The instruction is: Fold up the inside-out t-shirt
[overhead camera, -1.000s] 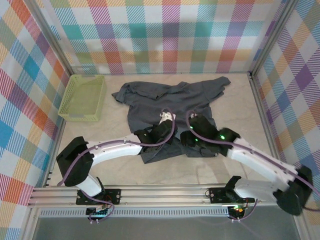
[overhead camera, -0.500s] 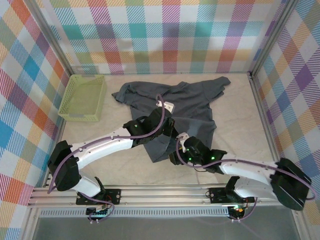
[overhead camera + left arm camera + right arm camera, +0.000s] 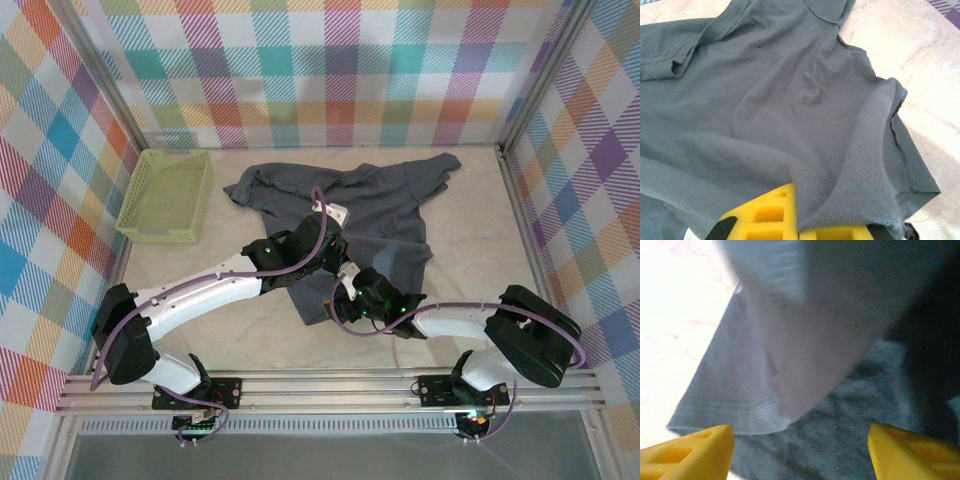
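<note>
Gripping a raised fold of cloth, the left hand (image 3: 800, 227) is closed tight on the plain dark slate-grey cloth t-shirt (image 3: 380, 200). In the left wrist view the fabric is draping over only the right yellow finger and falling away in a soft ridge.

The t-shirt is lying across the middle of the pale table (image 3: 470, 250). Its sleeves are pointing toward 10 and 1 o'clock, and its lower hem is sitting at 6 o'clock. The lime-green plastic mesh basket (image 3: 165, 195) is standing apart from it at 10 o'clock.

The right hand (image 3: 800, 455) is hovering just at 5 o'clock of the left hand, over the hem. Its jaws are standing wide and holding nothing. A stitched hem edge is lying just ahead of them on the table in the right wrist view.

Judged from this layout, the step in hand is securing the lower hem at two places before carrying it toward 12 o'clock.

Procedure for doing this well:
- The right hand should be descending onto the hem edge itself, not onto the body cloth, and taking both layers.
- The left hand should be holding its height while the right hand is closing, so that the hem is not being dragged out of reach.
- Both hands should then be travelling together and level, keeping the hem taut between them.

Risk: a pull from one side is likely to be skewing the fold and bunching the cloth.
</note>
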